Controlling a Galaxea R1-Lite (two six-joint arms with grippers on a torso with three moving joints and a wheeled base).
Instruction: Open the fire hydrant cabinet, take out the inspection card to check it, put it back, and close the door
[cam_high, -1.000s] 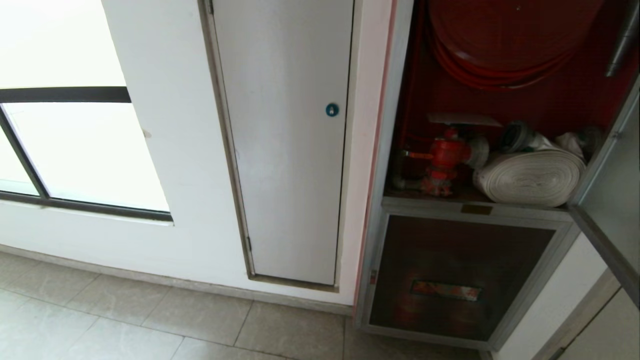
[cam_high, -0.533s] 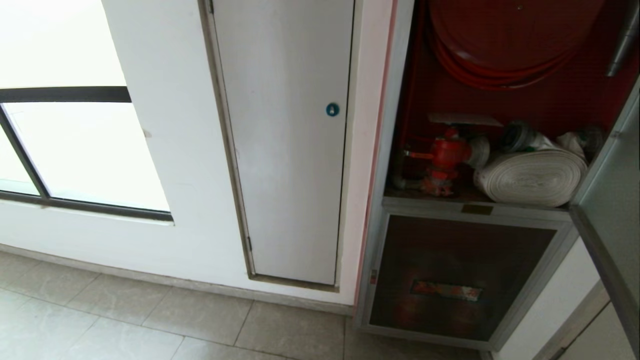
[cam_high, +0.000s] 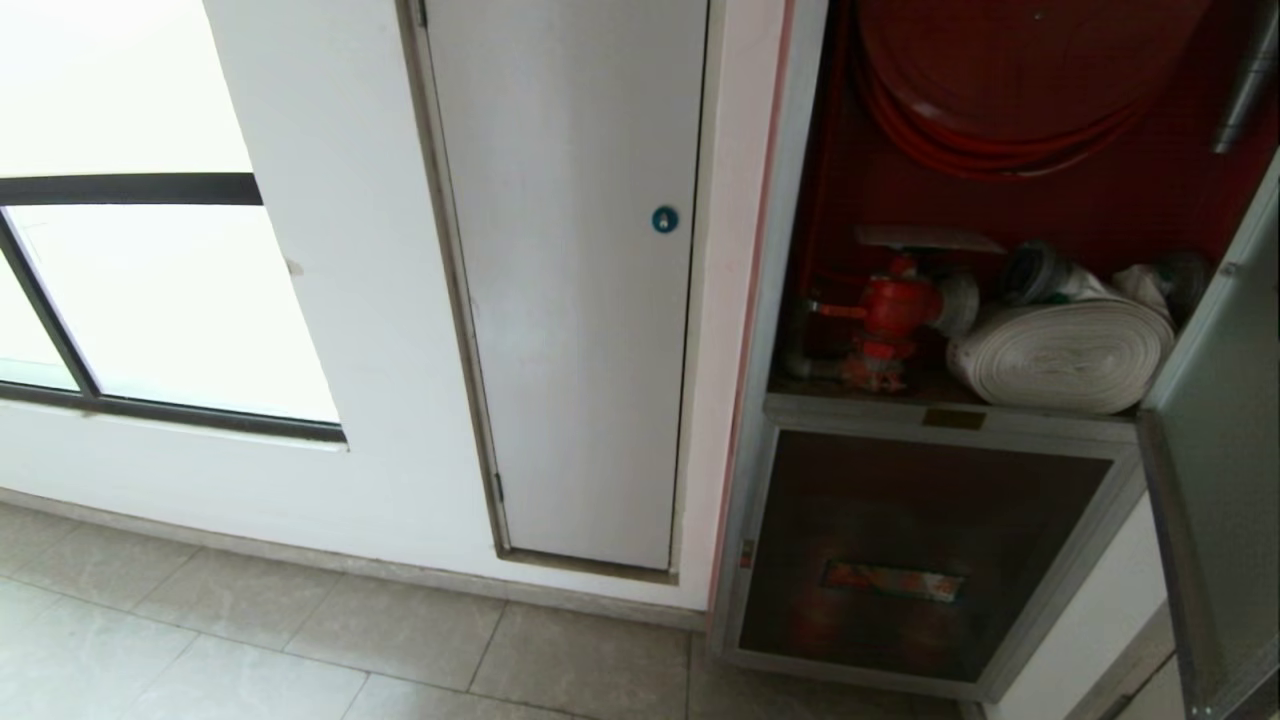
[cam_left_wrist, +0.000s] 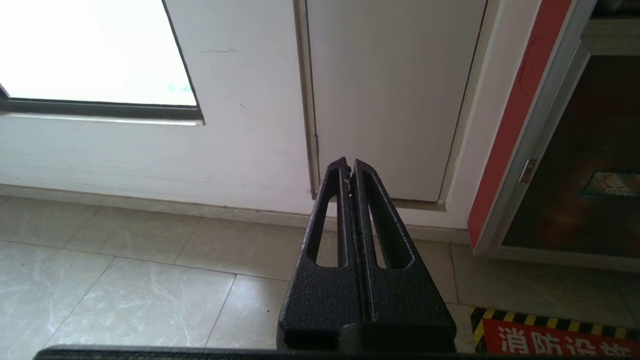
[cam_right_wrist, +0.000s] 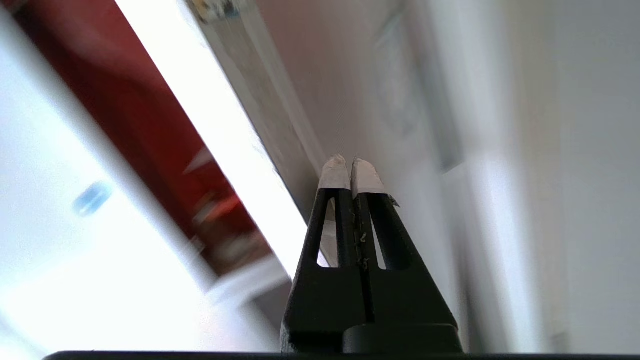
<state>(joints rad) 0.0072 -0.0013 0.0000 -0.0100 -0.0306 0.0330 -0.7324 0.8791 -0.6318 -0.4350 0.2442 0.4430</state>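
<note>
Pressing together, the right end effector (cam_right_wrist: 352, 167) fingers hold nothing, tips near the door (cam_right_wrist: 400, 100); left end effector (cam_left_wrist: 349, 165) closed, empty.

White painted wall (cam_high: 350, 300) fills the scene, and set into it stands a plain grey-white panel (cam_high: 570, 300) in a thin metal trim, shut flush, with a small round blue lock (cam_high: 664, 219) near its right edge. Over on the left a window (cam_high: 150, 300) glows bright with daylight, a dark bar crossing its pane and a dark frame along its sill. Down below, pale marbled floor tiles (cam_high: 250, 650) run right up to a low skirting strip (cam_high: 300, 560), and a yellow-and-black striped red floor marking (cam_left_wrist: 560, 337) lies near the wall.
</note>
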